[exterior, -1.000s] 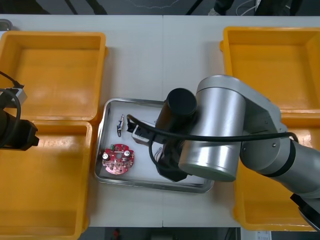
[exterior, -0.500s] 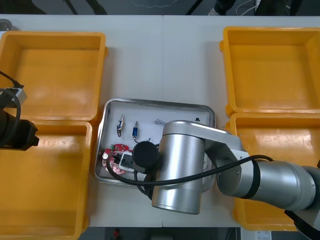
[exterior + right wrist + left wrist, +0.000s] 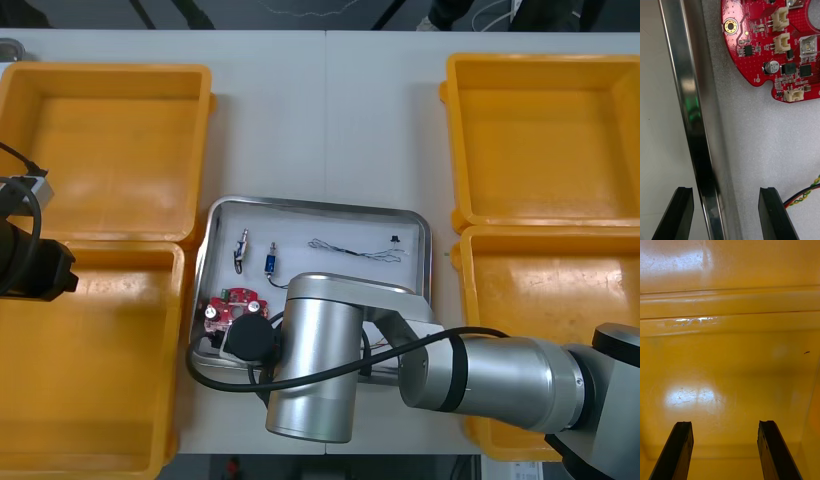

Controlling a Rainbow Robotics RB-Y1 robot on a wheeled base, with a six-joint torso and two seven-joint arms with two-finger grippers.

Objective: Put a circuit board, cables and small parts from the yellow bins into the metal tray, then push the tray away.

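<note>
Nearest the robot, found the bulky silver right arm (image 3: 310,370) lying across the near edge of the shiny rectangular metal tray (image 3: 320,225), white-lined inside, set on the light worktop (image 3: 325,110). From the right wrist, logged the right gripper (image 3: 726,215) spread wide and holding nothing, straddling the tray's rim (image 3: 696,131): one black finger (image 3: 677,217) over bare worktop outside, the other over the white lining inside. Just beside the inner finger, spotted a stretch of twisted red and yellow cable (image 3: 805,193); beyond the fingers, the round red circuit board (image 3: 771,48), flat on the lining close to the rim. From the front, placed that board (image 3: 232,307) in the tray's near-left part, partly under the arm's black wrist. Farther in, noted small metal parts (image 3: 241,250), a silvery one and just beside it one with a blue body, and to their right a thin twisted blue and white cable (image 3: 350,250) stretched along the far side. At the left edge, found the black left arm (image 3: 30,265) at the seam between the two left-hand yellow plastic bins (image 3: 105,150); logged the left gripper (image 3: 726,453) also wide, gripping nothing, above a bin's floor. Farthest right, noted the other two yellow plastic bins.
</note>
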